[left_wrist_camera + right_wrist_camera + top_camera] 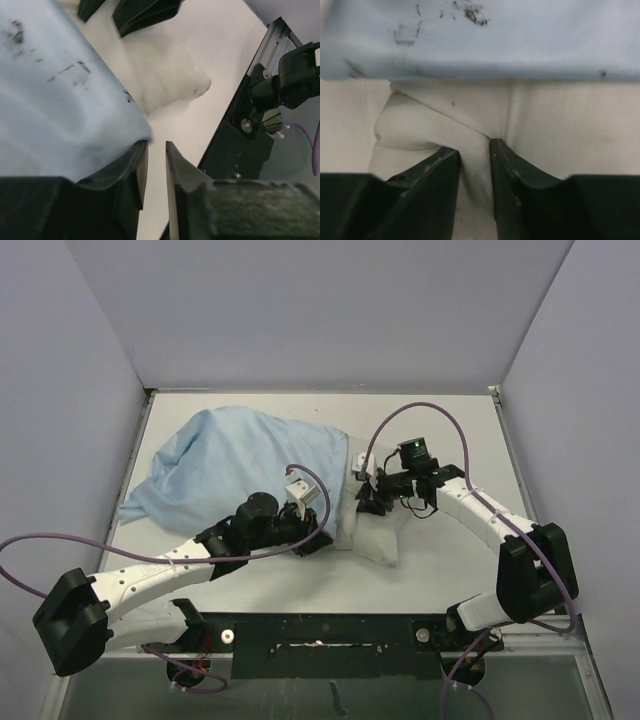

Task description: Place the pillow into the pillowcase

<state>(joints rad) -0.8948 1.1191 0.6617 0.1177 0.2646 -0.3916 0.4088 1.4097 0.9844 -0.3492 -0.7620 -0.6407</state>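
Observation:
The light-blue pillowcase (240, 455) lies wrinkled across the left and middle of the table. The off-white pillow (375, 540) sticks out of its right end, the rest hidden inside. My left gripper (318, 537) sits at the pillowcase's near right corner. In the left wrist view its jaws (156, 144) stand a narrow gap apart with bare table between them, and the pillowcase (60, 100) edge lies behind the left finger. My right gripper (366, 502) is over the middle of the pillow's exposed part. In the right wrist view it (475, 145) is partly open around a fold of pillow (420, 125) below the pillowcase (495, 40) hem.
A black rail (320, 625) runs along the table's near edge and shows in the left wrist view as a black frame (240, 145). Grey walls close in the left, back and right sides. The right gripper's dark fingers (140, 12) show at the top of the left wrist view.

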